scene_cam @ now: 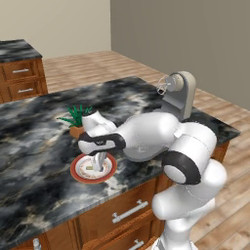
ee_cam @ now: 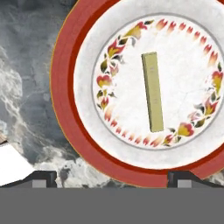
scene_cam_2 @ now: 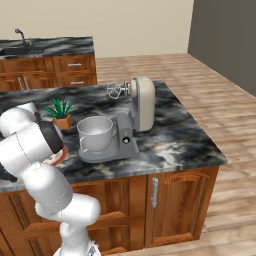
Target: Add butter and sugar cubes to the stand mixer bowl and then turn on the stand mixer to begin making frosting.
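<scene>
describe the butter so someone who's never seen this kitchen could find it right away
On the dark marble island counter, left of the stand mixer, sits a round red-rimmed plate under the open claw. The butter lies inside its floral ring: the only thing on it, a slim, flat, yellowish-green stick.

From the left, the arm's white forearm covers most of the stand mixer (scene_cam: pixel 178 95) bowl but not the mixer's raised head. The plate (ee_cam: pixel 65 87) runs off the hand view's top and right edges. From the right, the arm hides nearly all of that plate. The sugar cubes are not in view.
</scene>
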